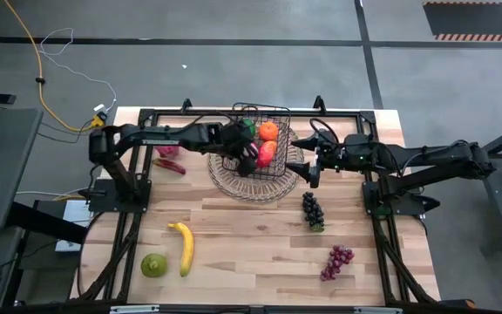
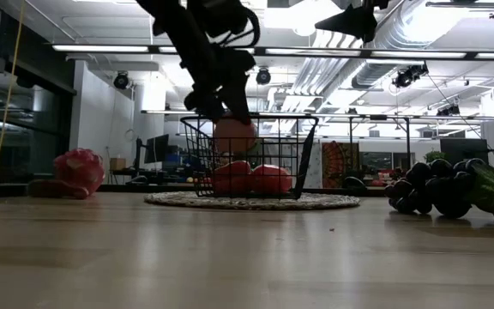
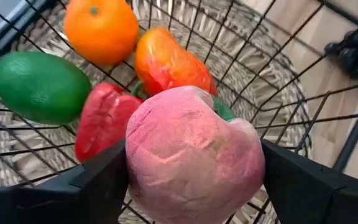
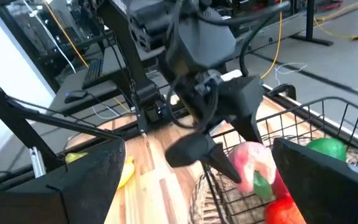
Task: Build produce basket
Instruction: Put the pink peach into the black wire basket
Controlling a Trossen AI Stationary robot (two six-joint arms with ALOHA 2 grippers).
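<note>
The dark wire basket (image 1: 273, 112) stands on a round woven tray (image 1: 255, 185) at the table's far middle. In it lie an orange (image 3: 101, 28), a green fruit (image 3: 39, 87), a red pepper (image 3: 104, 118) and a red-orange fruit (image 3: 169, 62). My left gripper (image 3: 194, 180) reaches into the basket from the left, shut on a pink peach-like fruit (image 3: 191, 155). My right gripper (image 4: 210, 186) is open just right of the basket (image 4: 328, 118) and touches nothing. My left gripper pinches the pink fruit across its widest part (image 3: 138, 168), one finger (image 3: 98, 180) on each side, coming from above and slanting down. The fruit (image 2: 234, 135) sits just below the basket rim, lifted clear of the red fruits (image 2: 251, 178) beneath it.
On the table outside the basket lie a pink dragon fruit (image 1: 168, 159) at the left, a banana (image 1: 183, 247) and a green fruit (image 1: 153, 265) near left, dark grapes (image 1: 312, 211) and purple grapes (image 1: 337, 262) at the right. Bare wood lies in the near middle.
</note>
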